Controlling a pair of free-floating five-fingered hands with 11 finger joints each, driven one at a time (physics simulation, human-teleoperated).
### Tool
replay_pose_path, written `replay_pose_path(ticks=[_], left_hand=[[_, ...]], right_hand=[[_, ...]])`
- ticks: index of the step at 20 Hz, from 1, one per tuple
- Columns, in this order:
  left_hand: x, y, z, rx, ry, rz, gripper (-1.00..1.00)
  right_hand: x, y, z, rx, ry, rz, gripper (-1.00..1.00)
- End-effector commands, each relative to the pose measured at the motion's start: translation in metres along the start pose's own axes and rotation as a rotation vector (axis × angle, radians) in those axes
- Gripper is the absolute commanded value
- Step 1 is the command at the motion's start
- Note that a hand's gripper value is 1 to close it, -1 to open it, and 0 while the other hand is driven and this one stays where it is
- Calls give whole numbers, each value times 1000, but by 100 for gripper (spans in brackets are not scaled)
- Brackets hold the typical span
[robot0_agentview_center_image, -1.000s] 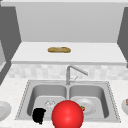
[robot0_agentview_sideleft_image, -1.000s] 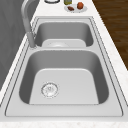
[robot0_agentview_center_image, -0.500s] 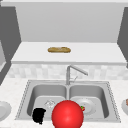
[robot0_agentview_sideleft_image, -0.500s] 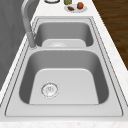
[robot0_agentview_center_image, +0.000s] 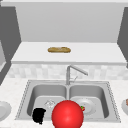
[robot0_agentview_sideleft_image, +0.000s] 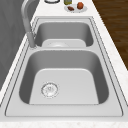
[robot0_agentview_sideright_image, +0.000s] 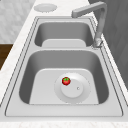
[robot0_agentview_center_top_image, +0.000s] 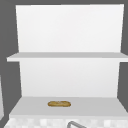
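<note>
In the front view my left hand (robot0_agentview_center_image: 39, 115) is a black shape at the bottom edge, in front of the left basin (robot0_agentview_center_image: 46, 98). Its fingers cannot be made out. Just right of it is a large red ball (robot0_agentview_center_image: 67, 115) that covers the sink's front rim; whether the two touch I cannot tell. The right basin (robot0_agentview_sideright_image: 67, 75) holds a white plate (robot0_agentview_sideright_image: 75, 88) with a small red tomato (robot0_agentview_sideright_image: 66, 80) on its rim. That tomato (robot0_agentview_center_image: 82, 108) peeks out beside the ball. A brown bread loaf (robot0_agentview_center_image: 59, 49) lies on the lower shelf (robot0_agentview_center_top_image: 100, 106).
The faucet (robot0_agentview_center_image: 68, 75) rises between the basins, with its spout turned over the right one. A white plate (robot0_agentview_sideright_image: 45, 7) sits on the left counter. A plate with food (robot0_agentview_sideleft_image: 75, 7) and a jar (robot0_agentview_sideleft_image: 67, 2) stand on the right counter. The upper shelf (robot0_agentview_center_top_image: 67, 56) is bare.
</note>
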Motion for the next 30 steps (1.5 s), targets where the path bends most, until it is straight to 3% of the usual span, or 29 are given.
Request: replay_pose_path(ticks=[1, 11, 21, 26, 30], left_hand=[[0, 0, 0, 0, 0, 0, 0], [0, 0, 0, 0, 0, 0, 0], [0, 0, 0, 0, 0, 0, 0], [0, 0, 0, 0, 0, 0, 0], [0, 0, 0, 0, 0, 0, 0]], right_hand=[[16, -26, -5, 39, -1, -25, -100], [75, -93, -30, 85, 6, -32, -100], [146, -134, -19, 51, 11, -14, -100], [176, -145, 4, 43, 128, 7, -100], [200, -154, 23, 38, 147, 9, -100]])
